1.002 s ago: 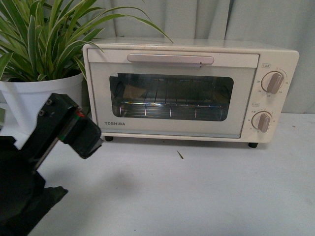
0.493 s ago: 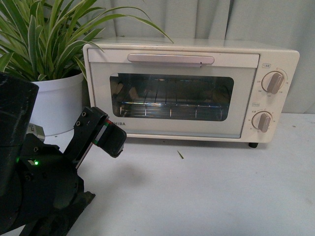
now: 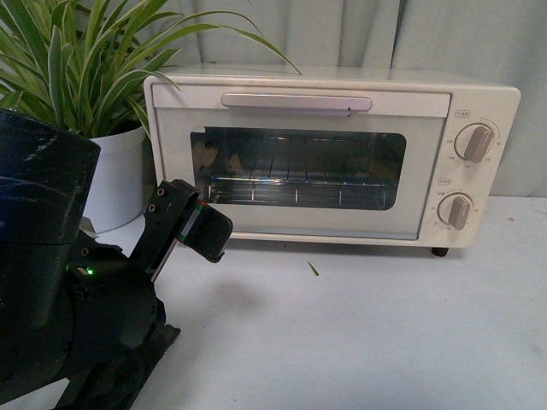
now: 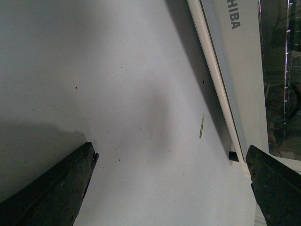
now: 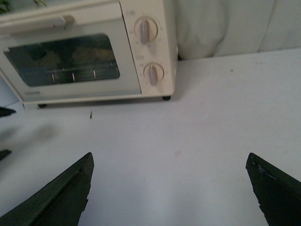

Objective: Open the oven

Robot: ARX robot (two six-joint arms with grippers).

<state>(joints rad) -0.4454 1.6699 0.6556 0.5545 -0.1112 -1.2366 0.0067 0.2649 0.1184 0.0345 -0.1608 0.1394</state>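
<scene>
The cream-white TOSHIBA oven (image 3: pixel 329 213) stands at the back of the table with its glass door closed. Its pale pinkish bar handle (image 3: pixel 297 102) runs along the top of the door, and two round knobs (image 3: pixel 473 143) are on the right. My left gripper (image 3: pixel 209 232) is open and empty in front of the door's lower left corner; in the left wrist view (image 4: pixel 170 153) the door's bottom edge (image 4: pixel 221 94) lies just ahead of it. My right gripper (image 5: pixel 169 157) is open and empty over the table, well back from the oven (image 5: pixel 89 52).
A white pot (image 3: pixel 107 175) with a long-leaved green plant (image 3: pixel 68 60) stands left of the oven, close behind my left arm. A small twig (image 3: pixel 313 268) lies on the white table (image 3: pixel 385 325). A pale curtain (image 3: pixel 444 38) hangs behind.
My left arm has moved right, bringing its gripper from the left across to the oven door's lower left corner. The oven door stays closed.
</scene>
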